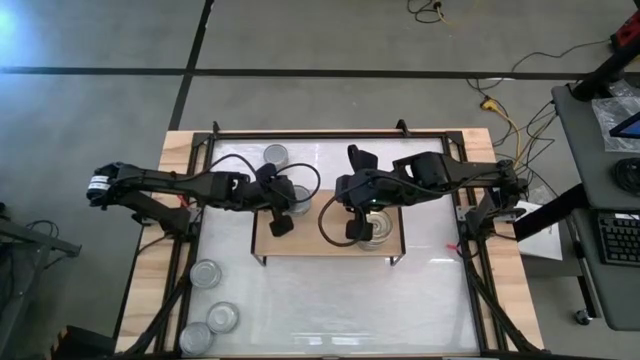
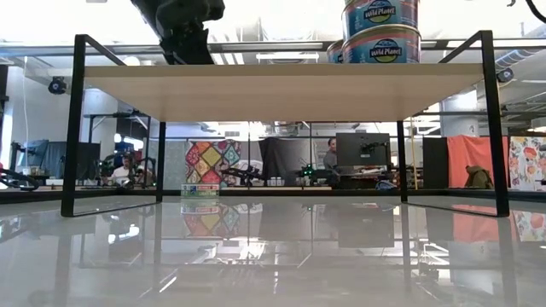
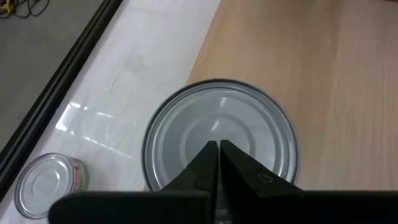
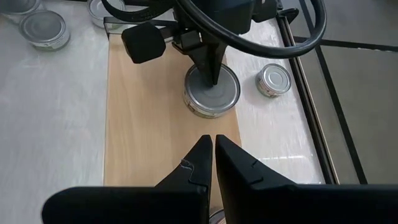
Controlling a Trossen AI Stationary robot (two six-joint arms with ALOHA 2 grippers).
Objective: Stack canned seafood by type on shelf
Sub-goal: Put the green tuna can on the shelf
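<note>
Both arms are reaching in from opposite sides toward the middle, wrists bent downward. The left gripper is pointing down at a slant with its fingers pressed together, tips touching, holding nothing. The right gripper is hanging just beside it, also pinched closed and empty, with its cable looping off the wrist.

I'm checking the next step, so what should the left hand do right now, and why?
Probably lift straight up and away. The left hand is shut and empty, its tips over a silver-topped can standing on the shelf; more cans wait on the table.
</note>
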